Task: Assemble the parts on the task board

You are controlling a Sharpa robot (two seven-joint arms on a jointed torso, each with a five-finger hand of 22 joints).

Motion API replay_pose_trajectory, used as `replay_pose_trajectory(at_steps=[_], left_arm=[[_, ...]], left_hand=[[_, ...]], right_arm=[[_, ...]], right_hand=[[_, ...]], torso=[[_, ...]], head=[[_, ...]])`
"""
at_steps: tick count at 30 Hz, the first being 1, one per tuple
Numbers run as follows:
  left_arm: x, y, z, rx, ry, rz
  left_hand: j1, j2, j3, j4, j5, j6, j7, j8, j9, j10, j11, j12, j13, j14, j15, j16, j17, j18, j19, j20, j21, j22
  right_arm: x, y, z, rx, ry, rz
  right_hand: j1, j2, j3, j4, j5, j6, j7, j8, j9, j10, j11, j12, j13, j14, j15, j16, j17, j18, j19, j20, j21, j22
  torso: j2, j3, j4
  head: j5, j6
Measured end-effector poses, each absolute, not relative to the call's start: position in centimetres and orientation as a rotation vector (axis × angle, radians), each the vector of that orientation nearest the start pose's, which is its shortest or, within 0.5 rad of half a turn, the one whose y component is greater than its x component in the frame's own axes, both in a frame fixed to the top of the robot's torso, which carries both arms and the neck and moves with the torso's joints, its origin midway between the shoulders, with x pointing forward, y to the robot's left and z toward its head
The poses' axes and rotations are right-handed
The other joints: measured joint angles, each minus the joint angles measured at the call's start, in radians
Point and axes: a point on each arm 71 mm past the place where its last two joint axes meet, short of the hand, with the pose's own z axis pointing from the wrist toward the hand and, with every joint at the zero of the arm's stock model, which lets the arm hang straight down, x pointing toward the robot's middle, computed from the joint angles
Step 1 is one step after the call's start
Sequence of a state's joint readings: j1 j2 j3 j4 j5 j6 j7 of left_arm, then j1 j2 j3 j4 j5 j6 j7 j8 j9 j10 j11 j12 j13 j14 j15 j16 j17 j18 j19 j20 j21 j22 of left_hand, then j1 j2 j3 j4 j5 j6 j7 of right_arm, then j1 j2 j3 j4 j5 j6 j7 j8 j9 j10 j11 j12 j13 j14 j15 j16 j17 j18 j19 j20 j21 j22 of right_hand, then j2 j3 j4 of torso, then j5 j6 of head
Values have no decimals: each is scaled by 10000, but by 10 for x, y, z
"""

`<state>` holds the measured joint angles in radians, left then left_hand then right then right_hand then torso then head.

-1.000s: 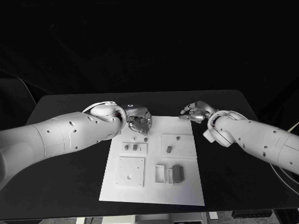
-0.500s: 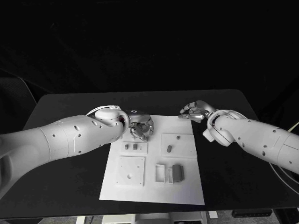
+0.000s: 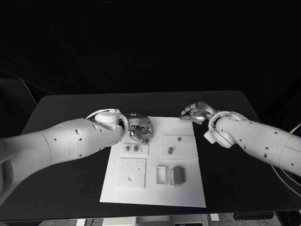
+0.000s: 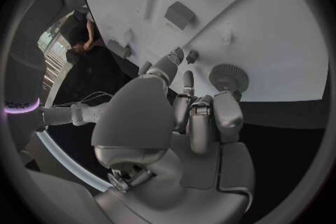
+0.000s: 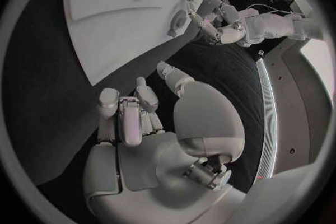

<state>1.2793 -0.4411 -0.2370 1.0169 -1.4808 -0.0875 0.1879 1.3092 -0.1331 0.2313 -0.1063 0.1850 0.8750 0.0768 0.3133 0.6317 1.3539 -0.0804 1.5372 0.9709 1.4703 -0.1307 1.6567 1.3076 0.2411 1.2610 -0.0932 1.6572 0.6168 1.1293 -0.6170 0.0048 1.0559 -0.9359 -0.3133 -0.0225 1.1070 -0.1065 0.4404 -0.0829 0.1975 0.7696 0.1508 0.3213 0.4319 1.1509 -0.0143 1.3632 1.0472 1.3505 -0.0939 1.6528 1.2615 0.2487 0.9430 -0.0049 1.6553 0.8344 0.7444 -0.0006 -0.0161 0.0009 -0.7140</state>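
Task board (image 3: 69, 106) parts being small, rigid and light, the round toothed gear (image 4: 228, 77), beside the left hand's (image 3: 139, 129) curled, empty fingers (image 4: 199, 123), is best pinched at its rim.

Robotics lab test bench.
A matte black rectangular table (image 3: 76, 106) carries a flat white task board (image 3: 184, 188) with blocky fixtures, set before a black backdrop; cables and equipment stand at the room's edge.

Task board (image 3: 157, 188) mid-table (image 3: 69, 188), left robot hand (image 3: 140, 129) over its far-left corner
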Motion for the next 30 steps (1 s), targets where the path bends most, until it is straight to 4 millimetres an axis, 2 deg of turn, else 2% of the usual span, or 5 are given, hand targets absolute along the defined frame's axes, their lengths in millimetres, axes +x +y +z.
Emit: replay_pose_trajectory(at_steps=[4, 13, 17, 25, 30], left_arm=[[544, 127, -240, 5743, 18601, -6595], [544, 130, -242, 5632, 18622, -6456], [544, 130, -244, 5601, 18655, -6420], [543, 129, -248, 5539, 18704, -6406], [543, 128, -250, 5483, 18640, -6386]], left_hand=[[-97, 97, 2, 82, 0, -56, 53, -4, -26, -36, 36, 0, 1, -1, -1, 0, 0, 0, -70, 1, 0, 19], [-147, 147, 70, 150, 0, -72, 67, -4, -38, -36, 36, -38, 1, -1, -1, 0, -1, 0, -70, 1, 0, 35], [-143, 282, 118, 198, 0, -31, 108, -4, -38, -105, 34, -38, 18, -1, -1, 0, -1, 0, -70, 1, 0, 63], [-145, 280, 140, 219, 0, -15, 123, -4, -38, -106, 35, -38, 17, -1, -1, 0, -2, 0, -69, 3, 0, 74], [-155, 375, 181, 261, 1, 92, 125, 53, -37, -105, 35, -38, 25, -1, -1, 0, -2, 0, -69, 4, 0, 88]], right_arm=[[553, -233, -241, 4826, 17521, 7173], [553, -233, -241, 4826, 17521, 7173], [553, -233, -241, 4828, 17520, 7170], [553, -233, -241, 4824, 17521, 7178], [553, -234, -241, 4822, 17522, 7181]], right_hand=[[0, 0, 0, 0, 0, 0, -1, 0, 0, 0, 0, 0, -4, 0, 0, 0, 0, 0, 0, 0, 0, 0], [0, 0, 0, 0, 0, 2, -2, 0, 0, 0, 0, 0, -9, 0, 0, 0, 0, 0, 0, 0, 0, 0], [0, 0, 0, 0, 0, 3, -3, 0, 0, 0, 0, 0, -9, 0, 0, 0, 1, 1, 0, 0, 0, 0], [0, 0, 0, 0, 0, 4, -4, 0, 0, 1, 0, 0, -9, 0, 0, 0, 1, 0, 0, 0, 0, 0], [0, 0, 0, 0, 0, 5, -5, 0, 0, 1, 1, 0, -8, 0, 0, 0, 1, -1, 0, 0, 0, 0]], torso=[[0, 4, -3], [-8, 17, -1], [-11, 19, 2], [-12, 20, 2], [-9, 19, 0]], head=[[5, 4], [7, -3], [-3, -13], [-14, -24], [-28, -28]])
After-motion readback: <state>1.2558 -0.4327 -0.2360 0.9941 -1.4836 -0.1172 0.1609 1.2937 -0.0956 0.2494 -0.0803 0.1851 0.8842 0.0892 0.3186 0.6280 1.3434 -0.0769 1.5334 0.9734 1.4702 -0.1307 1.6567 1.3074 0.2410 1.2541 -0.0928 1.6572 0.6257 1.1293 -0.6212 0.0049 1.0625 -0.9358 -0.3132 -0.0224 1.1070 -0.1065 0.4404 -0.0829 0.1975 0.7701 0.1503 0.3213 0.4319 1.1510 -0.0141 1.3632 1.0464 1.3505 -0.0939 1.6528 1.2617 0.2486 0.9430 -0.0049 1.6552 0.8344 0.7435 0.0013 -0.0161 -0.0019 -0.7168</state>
